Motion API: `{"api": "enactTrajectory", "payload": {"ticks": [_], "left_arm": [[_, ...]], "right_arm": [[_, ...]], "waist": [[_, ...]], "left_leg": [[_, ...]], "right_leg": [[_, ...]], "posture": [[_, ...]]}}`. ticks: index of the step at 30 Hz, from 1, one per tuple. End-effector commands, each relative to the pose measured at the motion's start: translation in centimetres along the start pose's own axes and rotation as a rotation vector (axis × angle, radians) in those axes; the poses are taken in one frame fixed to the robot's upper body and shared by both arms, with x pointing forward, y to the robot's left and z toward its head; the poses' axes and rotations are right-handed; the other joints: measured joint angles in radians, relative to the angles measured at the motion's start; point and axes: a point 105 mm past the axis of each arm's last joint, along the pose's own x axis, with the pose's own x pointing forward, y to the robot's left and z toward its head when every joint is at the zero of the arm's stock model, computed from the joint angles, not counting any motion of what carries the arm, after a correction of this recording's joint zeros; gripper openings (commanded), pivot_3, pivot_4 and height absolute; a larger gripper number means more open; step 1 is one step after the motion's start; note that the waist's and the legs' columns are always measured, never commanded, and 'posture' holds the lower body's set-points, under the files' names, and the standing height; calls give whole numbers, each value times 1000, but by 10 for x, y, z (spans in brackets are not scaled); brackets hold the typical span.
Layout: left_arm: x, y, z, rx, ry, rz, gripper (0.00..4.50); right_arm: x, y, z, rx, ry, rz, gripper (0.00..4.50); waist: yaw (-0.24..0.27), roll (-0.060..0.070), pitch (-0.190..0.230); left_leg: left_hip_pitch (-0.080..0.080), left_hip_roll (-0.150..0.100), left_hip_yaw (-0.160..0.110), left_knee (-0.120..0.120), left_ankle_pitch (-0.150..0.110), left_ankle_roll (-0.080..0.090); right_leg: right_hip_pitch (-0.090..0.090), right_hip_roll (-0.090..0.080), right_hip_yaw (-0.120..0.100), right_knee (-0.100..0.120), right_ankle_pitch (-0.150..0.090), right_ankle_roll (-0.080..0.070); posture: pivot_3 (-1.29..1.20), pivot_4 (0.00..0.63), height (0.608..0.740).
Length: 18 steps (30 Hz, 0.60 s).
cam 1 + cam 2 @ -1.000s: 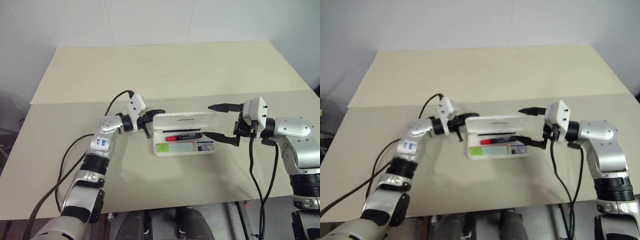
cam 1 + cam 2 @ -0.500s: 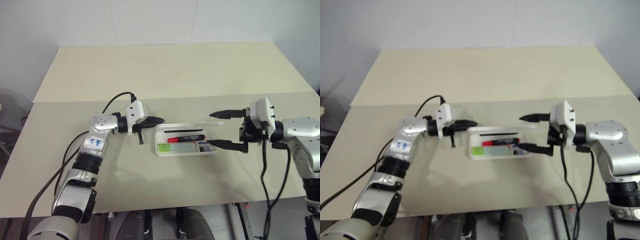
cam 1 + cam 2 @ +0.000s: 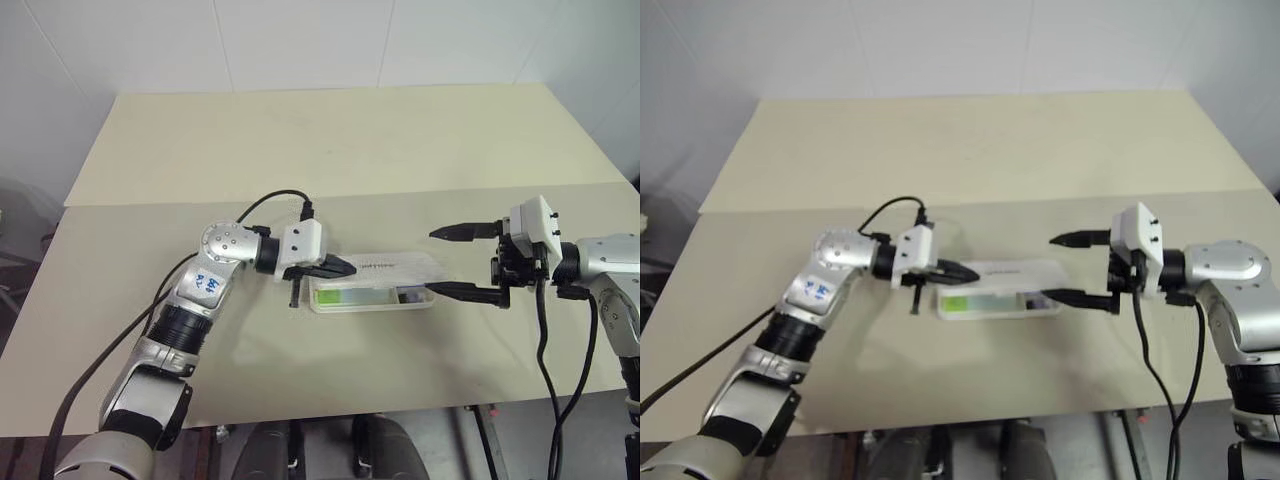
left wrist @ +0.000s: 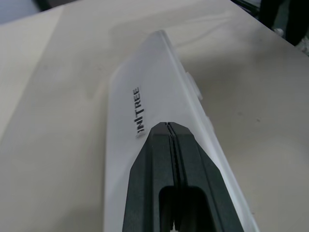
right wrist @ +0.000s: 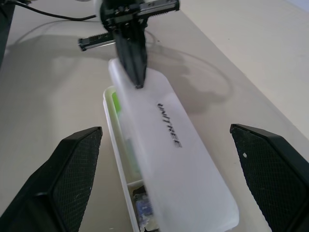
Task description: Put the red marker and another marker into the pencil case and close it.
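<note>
The white pencil case (image 3: 372, 298) lies on the table with its lid (image 3: 395, 266) tilted low over the tray, leaving a gap along the front. Through that gap shows a wide, flat green and pale-green thing lying in the tray. The red marker is hidden under the lid. My left gripper (image 3: 350, 268) is shut, and its tip presses on the lid's left end (image 4: 145, 96), beside the dark print. My right gripper (image 3: 431, 261) stands open at the case's right end, one finger above it and one in front, touching nothing.
The beige table (image 3: 300, 150) is made of two panels with a seam (image 3: 150, 203) behind the case. A black cable (image 3: 270, 200) loops from my left wrist over the tabletop. The table's front edge (image 3: 330, 412) runs close below the case.
My left gripper has swung right onto the lid, and the lid has dropped from upright to low over the tray, covering the red marker. The right gripper has hardly moved.
</note>
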Motion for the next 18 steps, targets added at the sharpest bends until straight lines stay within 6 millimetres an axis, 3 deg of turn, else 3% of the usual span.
{"api": "enactTrajectory", "payload": {"ticks": [1, 18], "left_arm": [[8, -4, -4, 4, 75, 6, 28], [26, -15, -23, -140, 122, 40, 28]], "right_arm": [[-6, -2, 14, -58, -21, -41, 4500], [-3, 6, 17, -45, -50, -105, 4500]], "waist": [[3, 0, 0], [9, 0, 0]], "left_leg": [[0, 0, 0, 0, 0, 0], [1, 0, -1, 0, -1, 2]], "right_leg": [[0, 0, 0, 0, 0, 0], [1, 0, 2, 0, 0, 0]], "posture": [[0, 150, 740], [0, 150, 740]]}}
